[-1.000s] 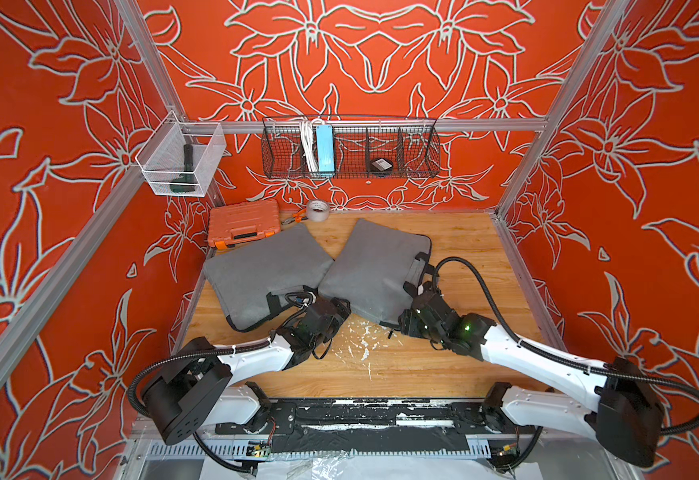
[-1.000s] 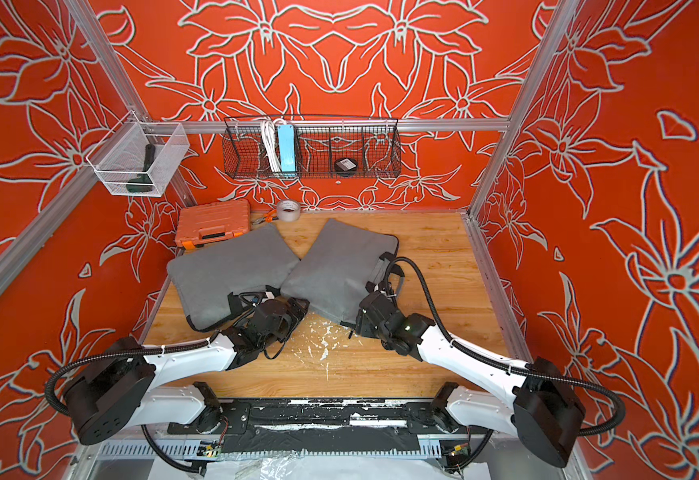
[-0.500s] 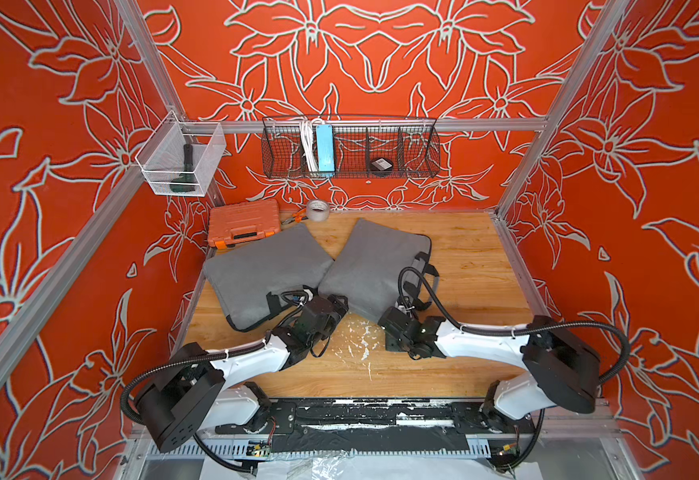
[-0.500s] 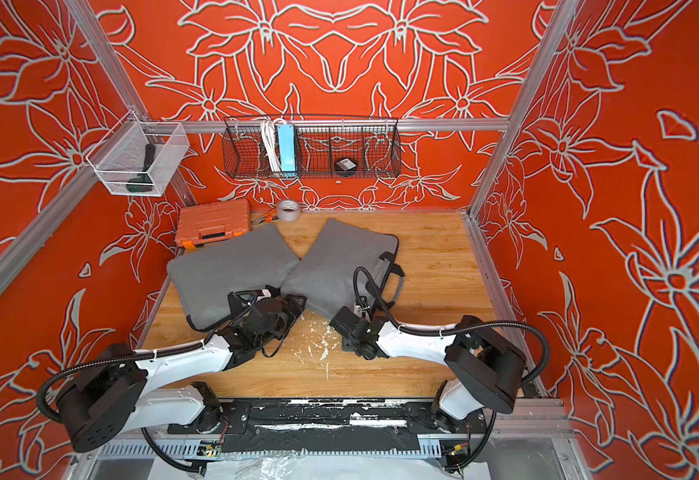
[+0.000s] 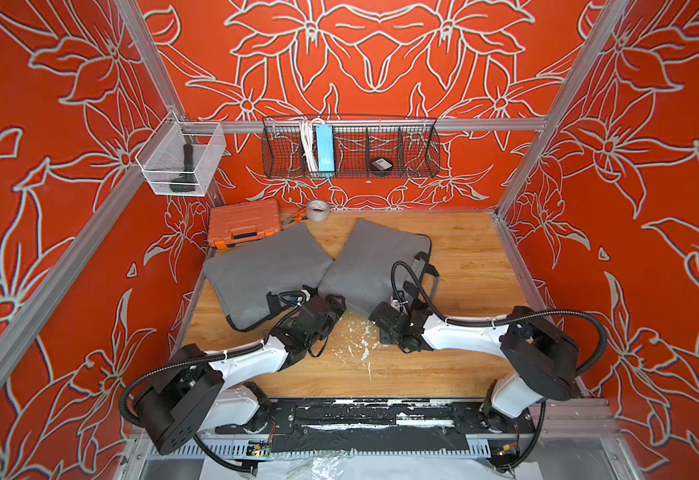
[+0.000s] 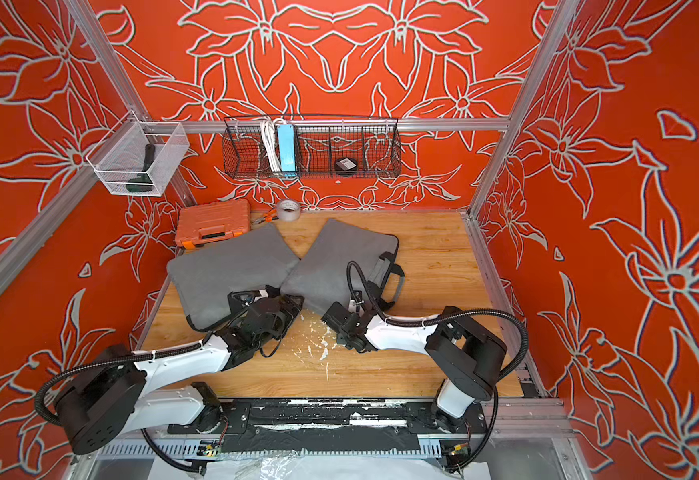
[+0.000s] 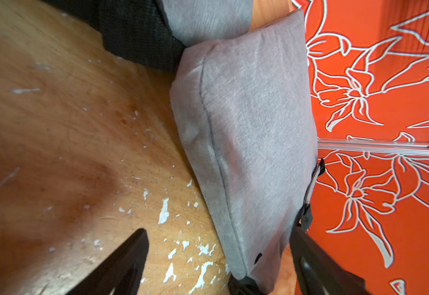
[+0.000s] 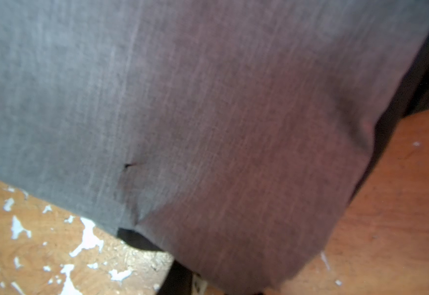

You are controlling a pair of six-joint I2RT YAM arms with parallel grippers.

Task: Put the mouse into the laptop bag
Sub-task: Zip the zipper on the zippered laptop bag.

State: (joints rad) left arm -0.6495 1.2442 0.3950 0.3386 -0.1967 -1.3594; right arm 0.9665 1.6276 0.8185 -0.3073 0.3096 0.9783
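Two gray bags [image 5: 263, 270] [image 5: 370, 259], one orange case [image 5: 243, 222], one tape roll [image 5: 317, 210].

Walls [image 5: 256, 54]: orange-red, flower-patterned, standing at nine, twelve, three o'clock
Floor [image 5: 472, 257]: wooden, showing white flecks [image 5: 360, 341] at six o'clock

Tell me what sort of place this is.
Likely an enclosed robot test cell: aluminium frame rails hold patterned orange walls around a wooden tabletop, with a wire basket hung on the back rail.
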